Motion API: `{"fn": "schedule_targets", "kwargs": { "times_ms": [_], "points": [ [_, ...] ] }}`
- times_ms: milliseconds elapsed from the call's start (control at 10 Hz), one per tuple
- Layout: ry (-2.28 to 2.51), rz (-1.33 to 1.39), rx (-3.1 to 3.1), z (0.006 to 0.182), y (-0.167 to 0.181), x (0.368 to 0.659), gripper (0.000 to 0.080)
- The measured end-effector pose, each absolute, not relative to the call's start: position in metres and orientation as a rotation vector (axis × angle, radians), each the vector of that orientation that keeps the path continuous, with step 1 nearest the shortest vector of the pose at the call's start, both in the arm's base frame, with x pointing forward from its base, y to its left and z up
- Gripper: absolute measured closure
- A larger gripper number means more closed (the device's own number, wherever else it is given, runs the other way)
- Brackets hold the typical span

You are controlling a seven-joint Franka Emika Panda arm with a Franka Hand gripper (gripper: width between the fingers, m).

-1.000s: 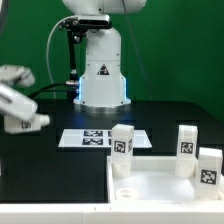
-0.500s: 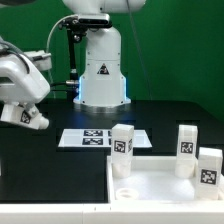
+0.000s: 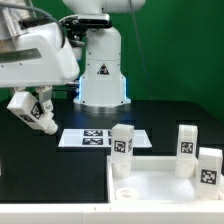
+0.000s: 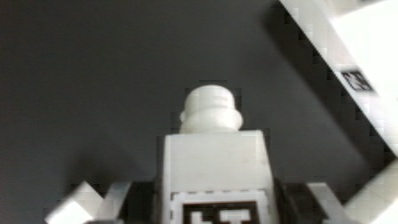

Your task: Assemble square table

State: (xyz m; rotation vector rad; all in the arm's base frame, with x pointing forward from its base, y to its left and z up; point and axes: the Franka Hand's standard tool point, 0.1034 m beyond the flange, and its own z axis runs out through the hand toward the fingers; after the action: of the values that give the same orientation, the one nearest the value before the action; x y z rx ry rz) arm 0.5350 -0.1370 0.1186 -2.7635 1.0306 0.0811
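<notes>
We've got the gripper (image 3: 36, 113) pinching a table leg (image 4: 214, 150) up off the black counter (image 3: 60, 170), exterior view's left. Three more legs stand on the square panel (image 3: 160, 185) w/ raised rim, near the marker board (image 3: 90, 139).

A white Franka arm (image 3: 45, 55) fills the upper left of the exterior view, its shell glossy and rounded, with a grey band along the underside of the big link. Its gripper (image 3: 34, 112), at left centre, is white and carries black-and-white square tags on its faces. At upper centre stands the white, dome-shaped base (image 3: 102, 72), marked with a black triangular warning sign and lit by a thin blue glow at its foot. A black cable (image 3: 57, 50) loops beside the base. In the wrist view, two pale grey fingers (image 4: 93, 203) show blurred at the lower corners of the frame.
</notes>
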Motion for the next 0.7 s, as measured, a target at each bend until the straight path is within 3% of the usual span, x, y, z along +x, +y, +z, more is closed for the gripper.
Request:
{"fn": "schedule_targets", "kwargs": {
  "times_ms": [200, 400, 700],
  "points": [
    [1.083, -0.113, -2.818, 0.112, -0.131, 0.52, 0.0517],
    [1.094, -0.338, -2.868, 0.113, -0.127, 0.529, 0.0517],
    [0.981, -0.595, -2.896, 0.12, -0.043, 0.56, 0.0517]
  ]
}}
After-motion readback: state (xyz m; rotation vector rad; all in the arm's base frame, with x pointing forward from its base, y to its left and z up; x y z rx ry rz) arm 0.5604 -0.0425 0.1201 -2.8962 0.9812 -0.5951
